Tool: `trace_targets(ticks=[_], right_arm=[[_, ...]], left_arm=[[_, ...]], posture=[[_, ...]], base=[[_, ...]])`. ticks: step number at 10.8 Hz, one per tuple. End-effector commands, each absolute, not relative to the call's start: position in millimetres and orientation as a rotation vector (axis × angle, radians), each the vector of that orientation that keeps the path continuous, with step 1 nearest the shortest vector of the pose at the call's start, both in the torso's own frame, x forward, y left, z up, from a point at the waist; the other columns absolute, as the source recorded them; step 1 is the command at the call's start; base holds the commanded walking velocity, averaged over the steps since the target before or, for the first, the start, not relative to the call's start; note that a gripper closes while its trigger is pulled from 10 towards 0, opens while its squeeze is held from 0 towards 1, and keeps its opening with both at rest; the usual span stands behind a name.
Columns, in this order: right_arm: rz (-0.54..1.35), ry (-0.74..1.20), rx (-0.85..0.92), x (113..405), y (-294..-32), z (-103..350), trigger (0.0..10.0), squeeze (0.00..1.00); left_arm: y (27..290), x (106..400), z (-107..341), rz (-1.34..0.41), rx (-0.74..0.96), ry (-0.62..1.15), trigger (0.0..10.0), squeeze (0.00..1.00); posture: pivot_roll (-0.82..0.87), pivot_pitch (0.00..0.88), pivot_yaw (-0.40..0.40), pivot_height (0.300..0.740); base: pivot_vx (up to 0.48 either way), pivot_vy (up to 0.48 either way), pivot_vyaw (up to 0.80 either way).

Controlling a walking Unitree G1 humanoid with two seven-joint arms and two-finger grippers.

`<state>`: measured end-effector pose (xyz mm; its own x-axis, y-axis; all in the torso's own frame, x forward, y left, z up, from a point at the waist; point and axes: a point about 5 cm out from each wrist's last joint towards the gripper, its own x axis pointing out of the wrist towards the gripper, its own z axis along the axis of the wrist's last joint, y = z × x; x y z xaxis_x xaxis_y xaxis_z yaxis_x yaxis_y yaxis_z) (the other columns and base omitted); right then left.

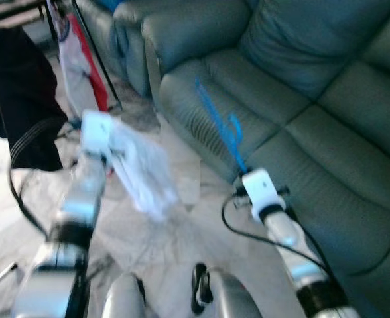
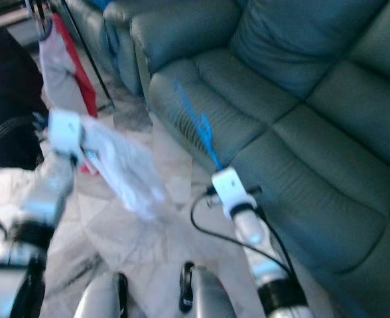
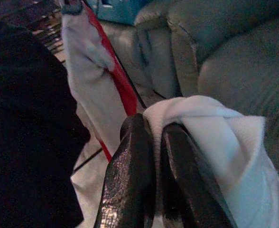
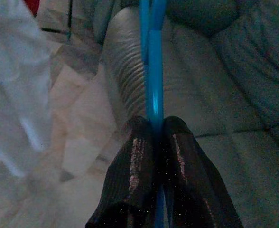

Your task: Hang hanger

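Right gripper, fingers pinching blue hanger; left gripper, fingers pinching white cloth: keep both pinches firm, hanger hook upright nearing rack

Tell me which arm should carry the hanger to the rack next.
Right. The right claw is already shut on the blue hanger, which it holds above the sofa seat. The left claw is occupied, pinching a white cloth. The clothes rack stands to the robot's left, so reaching it probably needs a turn.
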<state>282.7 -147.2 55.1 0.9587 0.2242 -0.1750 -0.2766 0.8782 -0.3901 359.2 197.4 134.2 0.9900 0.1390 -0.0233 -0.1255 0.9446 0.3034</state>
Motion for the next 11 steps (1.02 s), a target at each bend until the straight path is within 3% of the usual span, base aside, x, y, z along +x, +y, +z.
trace_targets(ticks=[1, 3, 4, 5, 6, 7, 8, 9, 11], right_arm=[[0.291, 0.140, -0.405, 282.0, -150.3, 58.1, 10.0, 0.00], [0.444, 0.214, -0.423, 275.4, -153.3, 50.5, 10.0, 0.00], [0.581, 0.247, -0.431, 268.2, -152.1, 48.1, 10.0, 0.00], [0.661, 0.270, -0.424, 264.7, -153.9, 50.7, 10.0, 0.00], [0.655, 0.271, -0.454, 266.4, -157.6, 51.0, 10.0, 0.00], [0.653, 0.276, -0.480, 267.1, -160.3, 50.2, 10.0, 0.00], [0.635, 0.285, -0.500, 267.4, -163.0, 49.4, 10.0, 0.00], [0.597, 0.321, -0.487, 267.7, -167.3, 46.4, 10.0, 0.00], [0.636, 0.323, -0.462, 267.6, -167.3, 49.7, 10.0, 0.00]], left_arm=[[194.9, 363.6, 142.0, 0.104, 0.323, 0.001, 10.0, 0.00], [190.0, 367.8, 143.9, 0.028, 0.431, -0.030, 10.0, 0.00], [172.3, 363.2, 135.5, -0.272, 0.439, -0.007, 10.0, 0.00], [158.8, 342.5, 106.7, -0.676, 0.666, 0.137, 10.0, 0.00], [166.0, 327.1, 83.0, -0.840, 0.731, 0.324, 10.0, 0.00], [182.5, 322.3, 69.0, -0.858, 0.821, 0.438, 10.0, 0.00], [192.2, 337.3, 78.1, -0.679, 0.826, 0.393, 10.0, 0.00], [203.8, 365.2, 115.7, -0.306, 0.729, 0.205, 10.0, 0.00], [217.8, 376.4, 134.4, -0.058, 0.406, 0.187, 10.0, 0.00]], posture=[[0.05, 0.203, -0.078, 0.740], [0.05, 0.204, -0.077, 0.740], [0.05, 0.205, -0.077, 0.740], [0.05, 0.209, -0.075, 0.740], [0.05, 0.209, -0.072, 0.740], [0.05, 0.207, -0.063, 0.740], [0.05, 0.206, -0.059, 0.740], [0.05, 0.207, -0.056, 0.740], [0.05, 0.207, -0.056, 0.740]], base=[[0.000, 0.000, 0.00], [0.000, 0.000, 0.00], [0.000, 0.000, 0.00], [0.000, 0.000, 0.00], [0.000, 0.000, 0.00], [0.000, 0.000, 0.00], [0.000, 0.000, 0.00], [0.000, 0.000, 0.00], [0.000, 0.000, 0.00]])
